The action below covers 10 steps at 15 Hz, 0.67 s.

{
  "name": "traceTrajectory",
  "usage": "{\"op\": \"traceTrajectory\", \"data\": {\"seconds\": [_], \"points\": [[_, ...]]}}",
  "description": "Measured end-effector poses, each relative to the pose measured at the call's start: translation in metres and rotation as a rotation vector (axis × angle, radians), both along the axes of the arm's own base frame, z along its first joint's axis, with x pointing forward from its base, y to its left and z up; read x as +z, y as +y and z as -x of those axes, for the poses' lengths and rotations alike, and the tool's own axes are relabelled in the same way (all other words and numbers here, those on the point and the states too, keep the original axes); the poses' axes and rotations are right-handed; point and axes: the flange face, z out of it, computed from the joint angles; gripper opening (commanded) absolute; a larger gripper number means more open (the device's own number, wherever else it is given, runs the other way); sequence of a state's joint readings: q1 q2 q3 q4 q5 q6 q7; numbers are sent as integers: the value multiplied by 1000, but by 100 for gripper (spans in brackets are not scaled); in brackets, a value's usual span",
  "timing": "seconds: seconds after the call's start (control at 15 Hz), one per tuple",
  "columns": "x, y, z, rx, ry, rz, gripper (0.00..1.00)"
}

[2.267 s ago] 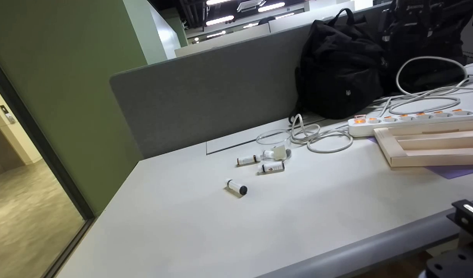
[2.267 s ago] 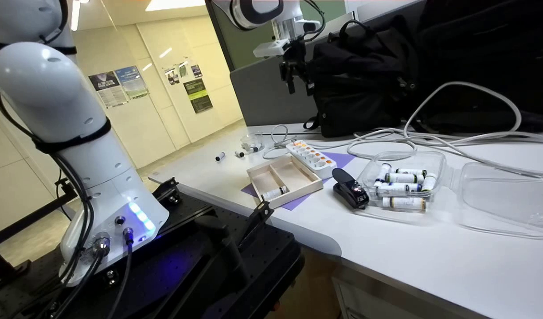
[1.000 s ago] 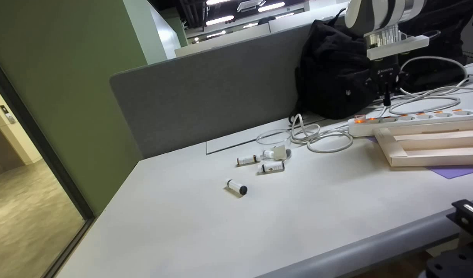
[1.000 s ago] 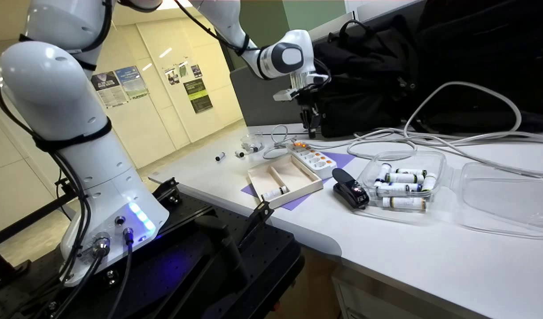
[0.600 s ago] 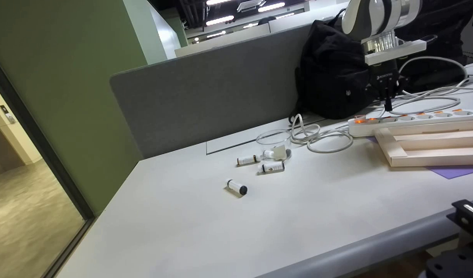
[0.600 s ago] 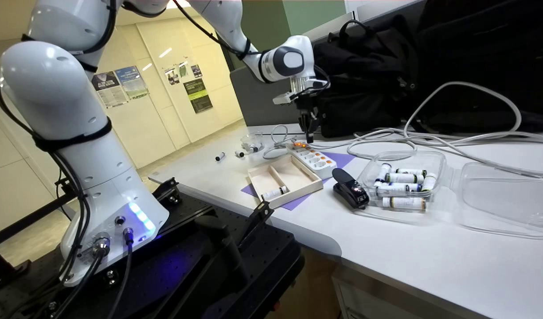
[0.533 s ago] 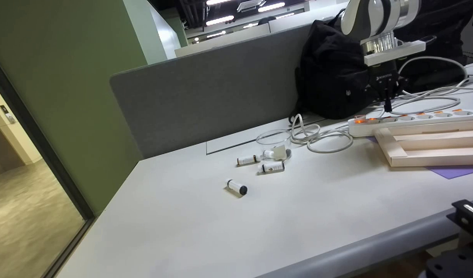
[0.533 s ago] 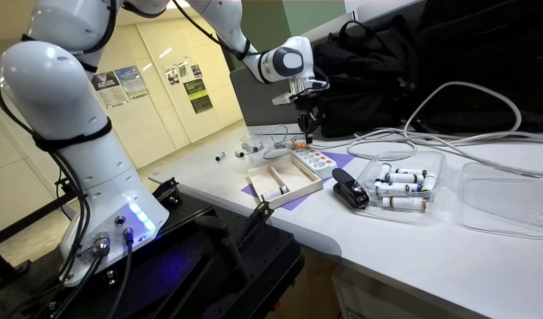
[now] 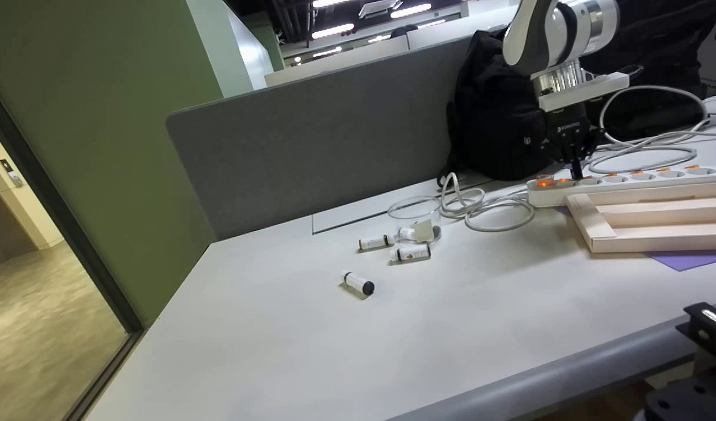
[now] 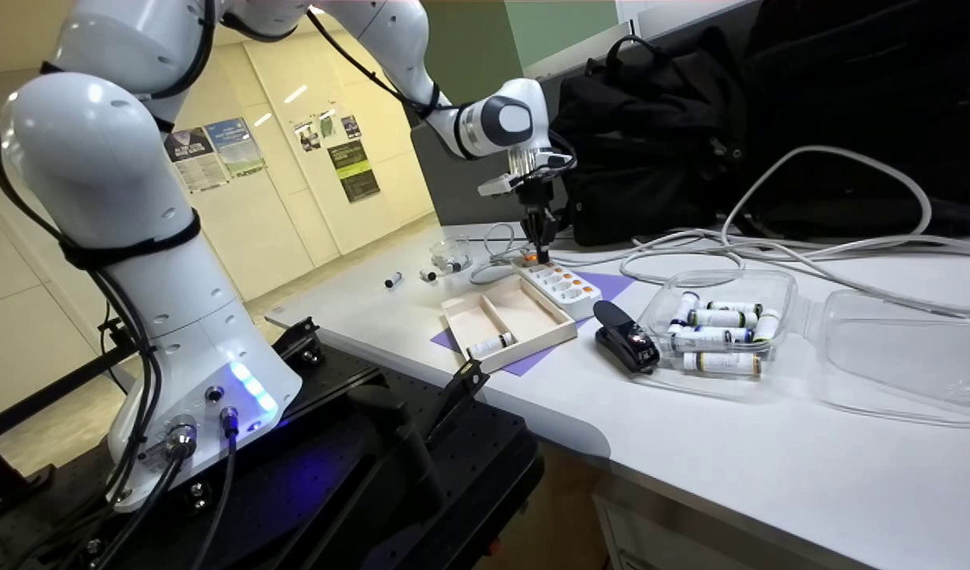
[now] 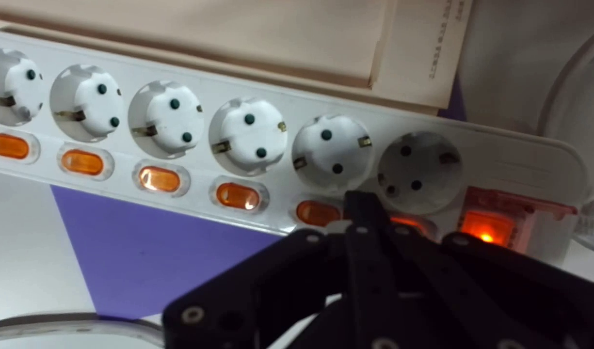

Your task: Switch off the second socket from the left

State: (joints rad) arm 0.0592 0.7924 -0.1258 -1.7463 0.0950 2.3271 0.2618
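Dipping lower than before, the gripper [image 11: 366, 203], jaws together, hangs beside the second socket from the left [image 9: 591, 181] on the power strip [image 11: 288, 186], pin holes [image 11: 326, 134] clear only in the wrist view.

Arm [image 10: 132, 202] bent, gripper [image 11: 363, 201] closed and pointing down.

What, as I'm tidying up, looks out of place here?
Three small white cylinders lie scattered on the table near a clear cup; similar ones sit in the open clear box, so these look stray.
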Motion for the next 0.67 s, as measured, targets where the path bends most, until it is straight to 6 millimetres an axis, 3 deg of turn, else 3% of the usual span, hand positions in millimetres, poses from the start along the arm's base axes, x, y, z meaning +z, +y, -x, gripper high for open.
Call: {"op": "traceTrajectory", "data": {"seconds": [0.67], "points": [[4,19,-12,31,-72,-3,0]]}}
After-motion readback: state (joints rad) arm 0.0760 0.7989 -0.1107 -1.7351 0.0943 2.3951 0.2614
